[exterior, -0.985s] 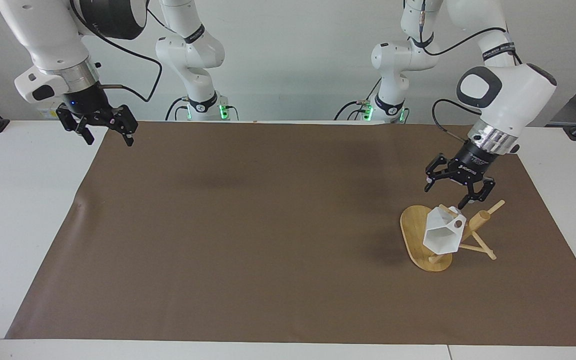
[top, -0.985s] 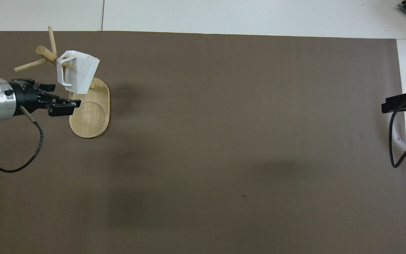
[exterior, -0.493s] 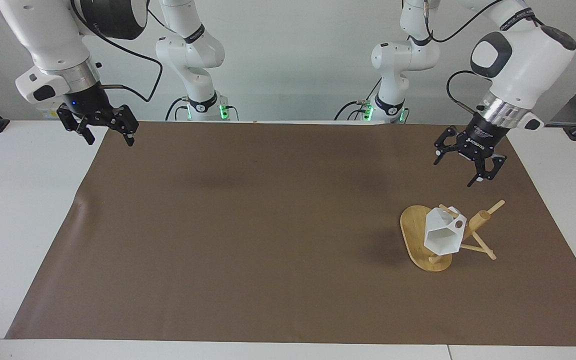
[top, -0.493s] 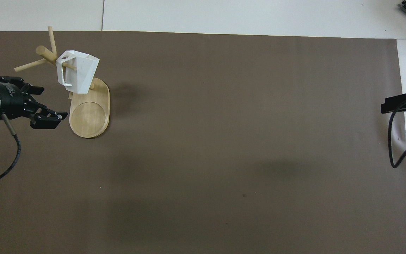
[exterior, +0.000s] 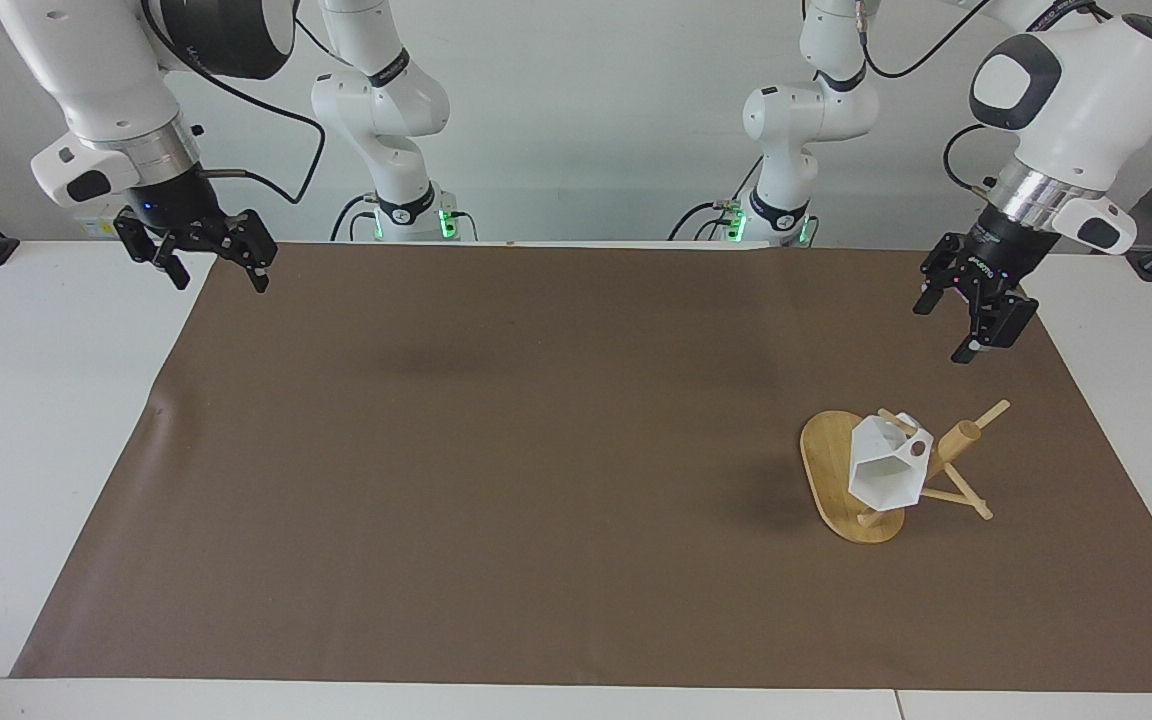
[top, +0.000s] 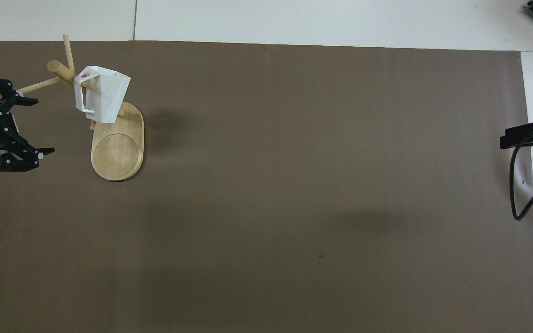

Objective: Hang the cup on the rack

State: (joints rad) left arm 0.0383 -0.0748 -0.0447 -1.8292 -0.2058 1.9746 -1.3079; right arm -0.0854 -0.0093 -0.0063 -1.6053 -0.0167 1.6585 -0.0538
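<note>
The left end effector (exterior: 976,320) has withdrawn, open and empty; the cup (exterior: 886,470) hangs on the rack (exterior: 836,470). The right end effector (exterior: 206,262) waits open, empty. The task appears complete.

one cam sits high across the table & looks back at the robots, far off. the other is up over the robots, looking down & fwd. both see the brown mat (exterior: 496,480) (top: 294,185), rack (exterior: 831,470) (top: 118,152) & left gripper (exterior: 966,325) (top: 33,125) over the mat beside it.
</note>
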